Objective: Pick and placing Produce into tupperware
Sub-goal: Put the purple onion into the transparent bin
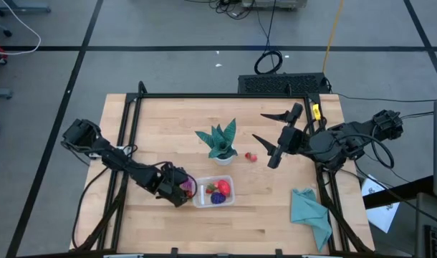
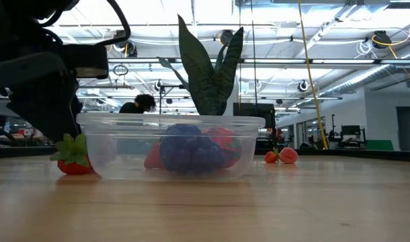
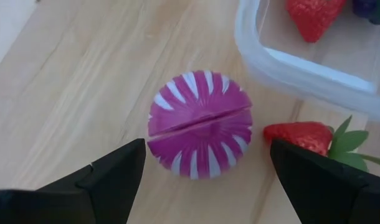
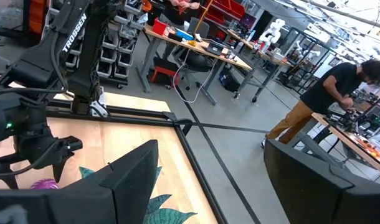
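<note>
The tupperware [image 1: 213, 192] lies long axis left-right on the worktop [image 1: 161, 136]. The left gripper [image 3: 202, 163] straddles the pink-purple ball [image 3: 200, 124], wide open; the right gripper [image 1: 265, 132] hovers open, empty.

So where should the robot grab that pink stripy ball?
Probably around its widest middle, coming straight down from above. The pink stripy ball sits on the table beside the tupperware, between the open fingers of the left hand. Closing across the slit in the ball would press its two halves together.
</note>
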Tool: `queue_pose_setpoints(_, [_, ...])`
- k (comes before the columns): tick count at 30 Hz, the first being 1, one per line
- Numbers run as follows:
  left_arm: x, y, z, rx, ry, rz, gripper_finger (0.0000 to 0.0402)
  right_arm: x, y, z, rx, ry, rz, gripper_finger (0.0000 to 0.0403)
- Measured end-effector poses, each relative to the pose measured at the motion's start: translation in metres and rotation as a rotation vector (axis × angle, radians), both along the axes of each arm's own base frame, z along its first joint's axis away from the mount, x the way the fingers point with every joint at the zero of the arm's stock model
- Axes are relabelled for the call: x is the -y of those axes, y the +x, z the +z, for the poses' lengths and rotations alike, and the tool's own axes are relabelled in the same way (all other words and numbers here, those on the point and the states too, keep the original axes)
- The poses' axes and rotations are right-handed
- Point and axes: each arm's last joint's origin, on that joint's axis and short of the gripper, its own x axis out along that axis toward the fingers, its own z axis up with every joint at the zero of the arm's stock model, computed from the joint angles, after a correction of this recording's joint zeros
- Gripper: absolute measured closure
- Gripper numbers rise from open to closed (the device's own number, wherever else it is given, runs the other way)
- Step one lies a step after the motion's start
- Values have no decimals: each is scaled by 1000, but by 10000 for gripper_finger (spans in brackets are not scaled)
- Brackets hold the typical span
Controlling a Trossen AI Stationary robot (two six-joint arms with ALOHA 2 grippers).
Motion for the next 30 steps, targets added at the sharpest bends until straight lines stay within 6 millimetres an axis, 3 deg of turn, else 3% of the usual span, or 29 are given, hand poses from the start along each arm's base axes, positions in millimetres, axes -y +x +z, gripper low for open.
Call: queue_pose_setpoints(30, [-13, 8, 1, -3, 64, -66, 51, 0, 0, 0, 1, 2, 0, 122])
